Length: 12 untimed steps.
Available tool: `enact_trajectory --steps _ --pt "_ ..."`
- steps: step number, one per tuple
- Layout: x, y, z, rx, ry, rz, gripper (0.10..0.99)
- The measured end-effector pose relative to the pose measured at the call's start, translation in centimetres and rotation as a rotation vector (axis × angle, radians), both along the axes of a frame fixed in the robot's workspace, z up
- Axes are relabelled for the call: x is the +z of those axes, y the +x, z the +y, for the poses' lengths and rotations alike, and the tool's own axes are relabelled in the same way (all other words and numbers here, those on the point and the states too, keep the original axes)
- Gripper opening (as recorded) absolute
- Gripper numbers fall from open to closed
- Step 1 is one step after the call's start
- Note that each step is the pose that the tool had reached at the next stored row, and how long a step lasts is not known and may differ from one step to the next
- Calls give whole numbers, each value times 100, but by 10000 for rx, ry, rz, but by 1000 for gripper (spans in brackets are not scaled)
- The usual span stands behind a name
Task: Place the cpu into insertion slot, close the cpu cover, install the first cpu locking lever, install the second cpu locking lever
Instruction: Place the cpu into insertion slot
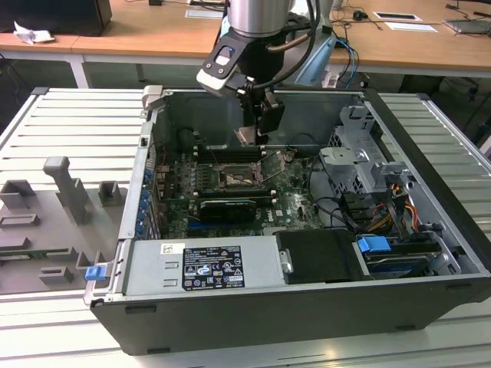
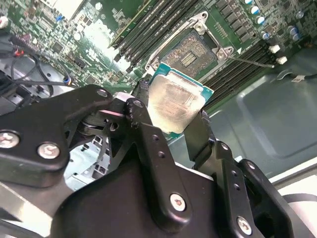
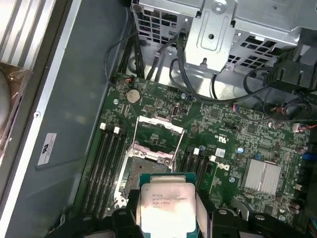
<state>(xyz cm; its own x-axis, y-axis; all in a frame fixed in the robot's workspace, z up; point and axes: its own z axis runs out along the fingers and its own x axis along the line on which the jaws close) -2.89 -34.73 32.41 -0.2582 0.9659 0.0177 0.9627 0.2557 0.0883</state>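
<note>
Second wrist view looks past the black fingers (image 2: 197,136) of the gripper (image 2: 171,105), which are pinched onto two opposite edges of the cpu (image 2: 174,105), a small flat square chip with a dull silver-tan metal top. The chip hangs tilted in the air above the green circuit board (image 2: 44,29), and one of its corners is hidden behind the gripper's body. Just beyond it lies the insertion slot (image 2: 190,52), a small square dark socket with a silvery metal rim. Its contact field is bare, and its near corner is covered by the chip. In the first wrist view the chip is cut off by the picture's edge and hides part of the slot. The cpu cover (image 3: 159,125), a thin silvery metal square frame with a central window, appears swung up off the slot, though how steeply it stands is hard to judge. Long narrow black memory slots (image 3: 106,163) run beside the socket. In the exterior view the chip is a small pale patch under the gripper, high above the board inside the open black computer case (image 1: 307,318), which lies on a grey slatted desk (image 1: 69,123).
</note>
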Motion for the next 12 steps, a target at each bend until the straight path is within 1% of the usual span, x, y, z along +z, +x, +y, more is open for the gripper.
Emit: enact_trajectory --steps 8,10,12 --pt "-31 -53 0 -108 0 -1 529" --pt "-38 -53 0 -237 -1 0 529" --pt "-46 -54 0 -480 -1 -1 529"
